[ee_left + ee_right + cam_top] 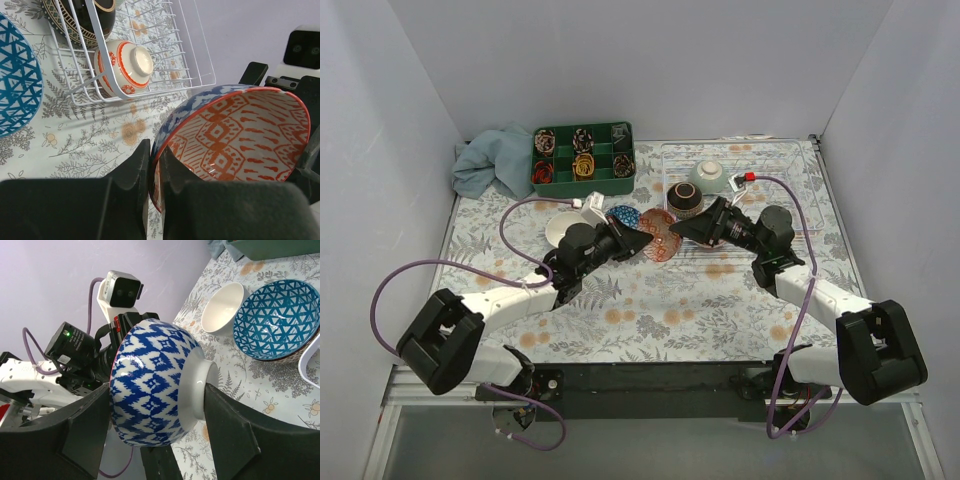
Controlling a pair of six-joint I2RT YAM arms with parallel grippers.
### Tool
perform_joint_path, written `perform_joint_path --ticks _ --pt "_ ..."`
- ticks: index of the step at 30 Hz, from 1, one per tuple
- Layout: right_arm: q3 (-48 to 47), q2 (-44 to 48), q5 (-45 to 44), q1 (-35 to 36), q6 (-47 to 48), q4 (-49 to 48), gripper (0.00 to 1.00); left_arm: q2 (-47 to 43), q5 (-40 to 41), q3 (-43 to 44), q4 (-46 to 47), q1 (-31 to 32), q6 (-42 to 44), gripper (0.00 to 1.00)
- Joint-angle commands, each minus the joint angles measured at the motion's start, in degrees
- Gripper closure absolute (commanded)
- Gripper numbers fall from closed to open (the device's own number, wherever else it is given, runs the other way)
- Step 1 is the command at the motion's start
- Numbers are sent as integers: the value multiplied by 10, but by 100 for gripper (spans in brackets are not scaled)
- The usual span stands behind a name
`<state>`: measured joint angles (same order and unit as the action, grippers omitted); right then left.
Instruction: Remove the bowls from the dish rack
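Note:
A bowl, blue-and-white diamond pattern outside [150, 380] and orange-red pattern inside [235, 135], hangs on its side above the table between both arms [658, 232]. My left gripper [155, 150] is shut on its rim, one finger inside and one outside. My right gripper [155, 390] spans it, one finger at the rim and the other against the white foot. The white wire dish rack [800, 190] lies back right, holding a dark bowl [685, 198] and a cream bowl [708, 176]. The cream bowl [125, 67] sits upside down near the rack's corner [200, 65].
A blue triangle-patterned bowl [623, 215] and a plain white bowl [563, 230] sit on the floral cloth left of the rack. A green compartment tray [582, 157] and a blue cloth [485, 165] are at the back left.

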<state>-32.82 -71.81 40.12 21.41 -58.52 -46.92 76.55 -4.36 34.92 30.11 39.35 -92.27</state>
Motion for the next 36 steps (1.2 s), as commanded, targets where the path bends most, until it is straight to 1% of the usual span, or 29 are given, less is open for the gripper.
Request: perform_joint_path --ticks 1,2,4,6,7,8,9,12,15,16,17,19,20,22,23,25,26,30,36 --pt "8 8 17 5 17 -72 58 -39 67 1 -50 -9 16 100" --pt "10 8 18 5 21 -71 51 -46 73 2 -65 -9 25 100" --pt "14 8 19 4 24 -70 44 -53 84 7 -83 -9 35 100" --pt "14 8 20 4 34 -61 30 -63 93 18 -117 -9 54 100" --pt "14 10 19 4 38 -56 27 -67 106 23 -131 -9 60 100" --pt "16 11 20 2 43 -53 20 -70 112 34 -158 -9 69 100" --pt "18 13 18 1 53 -43 16 -77 119 40 -173 -9 86 100" --pt "21 24 8 -7 74 -15 14 -86 138 72 -229 -9 118 100" --pt "15 40 -12 -17 125 49 12 -98 160 104 -286 -9 157 100" --pt "14 51 -19 -19 150 88 12 -99 165 111 -297 -9 173 100" --pt "11 57 -25 -23 168 109 12 -98 177 121 -337 -9 181 100" --pt "-2 72 -55 -26 200 160 11 -90 188 156 -371 -9 196 100" --pt "-9 76 -65 -25 235 209 11 -73 196 170 -408 -9 211 100" --pt "-29 85 -100 -25 267 264 9 -51 203 212 -441 -9 226 100" --pt "-35 88 -113 -26 293 308 9 -31 206 225 -467 -9 237 100" --pt "-43 101 -146 -25 318 339 9 -5 210 267 -492 -12 246 100" --pt "-44 105 -156 -25 335 360 9 23 210 284 -519 -13 254 100" --pt "-44 131 -195 -25 358 388 7 89 191 352 -572 -40 269 100" --pt "-39 144 -199 -25 363 394 7 151 160 402 -585 -81 282 100"
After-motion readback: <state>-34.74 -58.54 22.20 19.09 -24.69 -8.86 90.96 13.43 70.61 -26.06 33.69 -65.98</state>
